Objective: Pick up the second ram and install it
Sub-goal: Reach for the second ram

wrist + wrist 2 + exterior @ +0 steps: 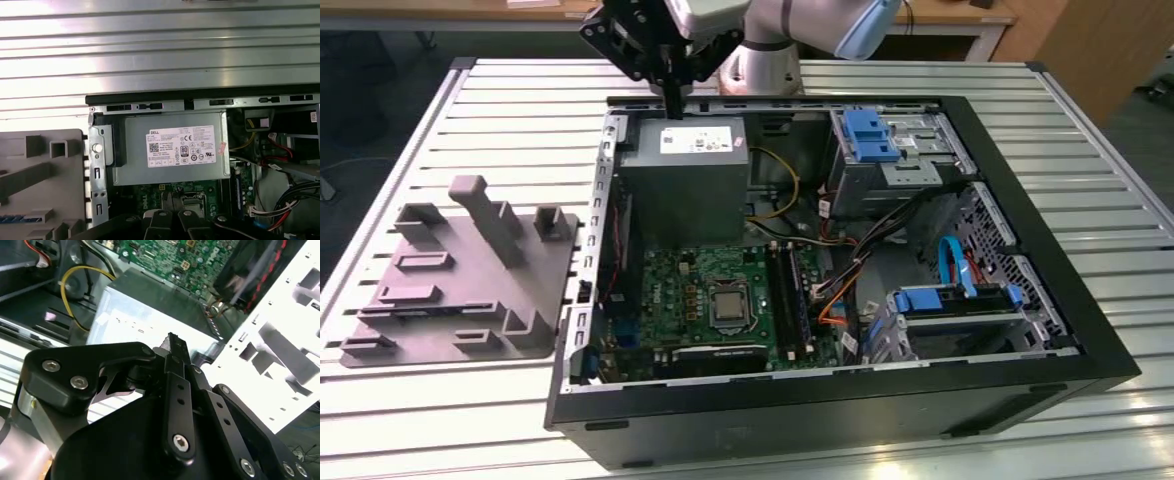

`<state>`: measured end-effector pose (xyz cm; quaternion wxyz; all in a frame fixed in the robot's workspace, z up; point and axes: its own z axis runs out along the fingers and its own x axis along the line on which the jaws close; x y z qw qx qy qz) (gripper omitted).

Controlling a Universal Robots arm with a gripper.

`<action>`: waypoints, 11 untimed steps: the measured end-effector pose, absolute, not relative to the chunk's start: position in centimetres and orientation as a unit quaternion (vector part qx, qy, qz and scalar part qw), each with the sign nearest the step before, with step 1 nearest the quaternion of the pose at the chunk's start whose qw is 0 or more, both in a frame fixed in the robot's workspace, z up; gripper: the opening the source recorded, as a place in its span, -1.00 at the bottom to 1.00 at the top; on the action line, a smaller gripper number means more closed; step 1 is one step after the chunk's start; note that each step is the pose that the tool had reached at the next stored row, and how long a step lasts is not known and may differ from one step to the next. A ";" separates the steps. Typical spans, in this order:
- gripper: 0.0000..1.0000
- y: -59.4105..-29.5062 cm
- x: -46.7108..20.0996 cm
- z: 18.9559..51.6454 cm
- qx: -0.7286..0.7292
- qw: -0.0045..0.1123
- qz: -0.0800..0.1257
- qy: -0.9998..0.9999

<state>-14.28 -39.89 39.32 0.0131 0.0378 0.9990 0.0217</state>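
My gripper (675,110) hangs shut with nothing between its fingers, over the far edge of the grey power supply box (683,175) in the open computer case. In both wrist views the fingertips (172,347) (169,201) are pressed together. A long thin dark blue strip (22,218), which looks like the second ram, lies in a slot of the grey tray (65,200), at the exterior view's left of the case and apart from the gripper. The green motherboard (687,295) has long dark memory slots (783,290) beside the silver processor socket (727,305).
The grey tray (454,290) with upright posts stands on the slatted table (480,110). Inside the case (854,400) are drive cages with blue latches (870,135), yellow, red and blue cables (781,185), and a blue bracket (947,300).
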 end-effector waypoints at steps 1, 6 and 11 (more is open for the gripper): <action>-0.80 -39.9 -14.6 39.3 0.038 0.013 0.022 0.999; -0.80 -39.9 -16.0 39.3 0.038 0.013 0.022 0.999; -0.80 -39.9 -17.6 39.3 0.038 0.013 0.022 0.999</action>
